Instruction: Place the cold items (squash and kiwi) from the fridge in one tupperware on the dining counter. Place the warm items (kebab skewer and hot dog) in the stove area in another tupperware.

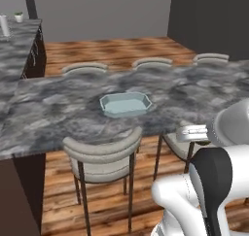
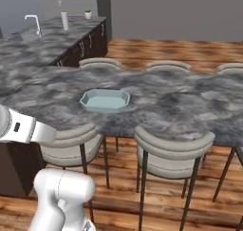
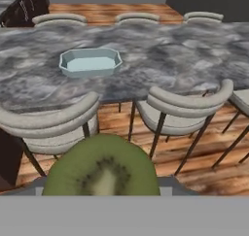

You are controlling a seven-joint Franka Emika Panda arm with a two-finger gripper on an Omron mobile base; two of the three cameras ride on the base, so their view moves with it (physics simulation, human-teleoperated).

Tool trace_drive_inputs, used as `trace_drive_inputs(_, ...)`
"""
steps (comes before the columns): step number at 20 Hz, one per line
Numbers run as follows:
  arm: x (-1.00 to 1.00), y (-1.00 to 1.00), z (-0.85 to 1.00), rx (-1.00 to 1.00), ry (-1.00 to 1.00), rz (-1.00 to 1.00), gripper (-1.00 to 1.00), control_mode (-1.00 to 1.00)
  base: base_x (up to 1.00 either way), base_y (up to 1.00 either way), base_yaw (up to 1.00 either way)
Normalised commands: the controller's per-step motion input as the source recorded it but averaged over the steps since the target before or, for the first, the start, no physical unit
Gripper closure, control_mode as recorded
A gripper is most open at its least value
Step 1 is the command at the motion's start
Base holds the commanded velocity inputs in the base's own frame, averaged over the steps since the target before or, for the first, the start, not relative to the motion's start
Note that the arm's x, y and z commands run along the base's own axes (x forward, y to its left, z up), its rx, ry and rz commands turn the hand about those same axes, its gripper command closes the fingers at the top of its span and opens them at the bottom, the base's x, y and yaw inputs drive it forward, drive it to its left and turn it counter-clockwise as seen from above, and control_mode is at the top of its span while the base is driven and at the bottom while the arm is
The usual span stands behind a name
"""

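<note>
One tupperware [image 1: 126,104] on marble dining counter [image 1: 58,109], seen from both base views; hand view adds halved kiwi [image 3: 101,167] gripped in partly open gripper [image 3: 101,193].

You can't see the bottom of the kiwi [image 3: 101,167] in the hand view; it's cut off down there, and it covers the finger tips, so how they sit on it is anyone's guess. The worktop [image 1: 58,109] runs off the left edge of the left base view. Over in the right base view, the tap [image 2: 33,22] and the two small things near it are tiny but can be made out.
</note>
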Motion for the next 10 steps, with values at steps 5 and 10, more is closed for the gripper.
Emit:
trace_drive_inputs(5,0.00,0.00,0.00,0.00,0.00,0.00,1.00,1.00,0.00,-1.00,0.00)
trace_drive_inputs(10,0.00,0.00,0.00,0.00,0.00,0.00,1.00,1.00,0.01,-1.00,0.00)
